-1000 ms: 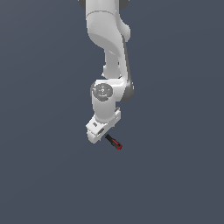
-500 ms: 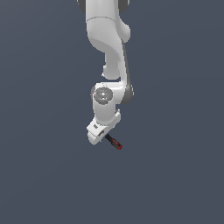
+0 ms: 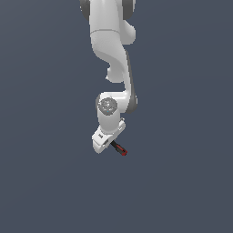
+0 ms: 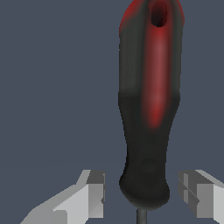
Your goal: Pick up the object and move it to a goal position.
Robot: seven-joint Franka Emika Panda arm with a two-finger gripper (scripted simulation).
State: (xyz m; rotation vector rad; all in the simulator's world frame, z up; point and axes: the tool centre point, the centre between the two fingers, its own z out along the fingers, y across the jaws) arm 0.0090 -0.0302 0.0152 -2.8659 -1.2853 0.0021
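Observation:
The object, a small screwdriver with a black handle and a red end, lies on the grey floor. In the wrist view it fills the frame, its thin shaft running out at the edge. My gripper is open, with one fingertip on each side of the handle's shaft end and a small gap on both sides. The exterior view shows the white hand low over the floor, the gripper mostly hidden beneath it. The screwdriver sticks out toward the exterior view's right, red end outermost.
The white arm rises from the hand toward the top of the exterior view. Around the screwdriver there is only plain dark grey floor.
The hand has sunk slightly lower over the screwdriver. The screwdriver itself has not moved.

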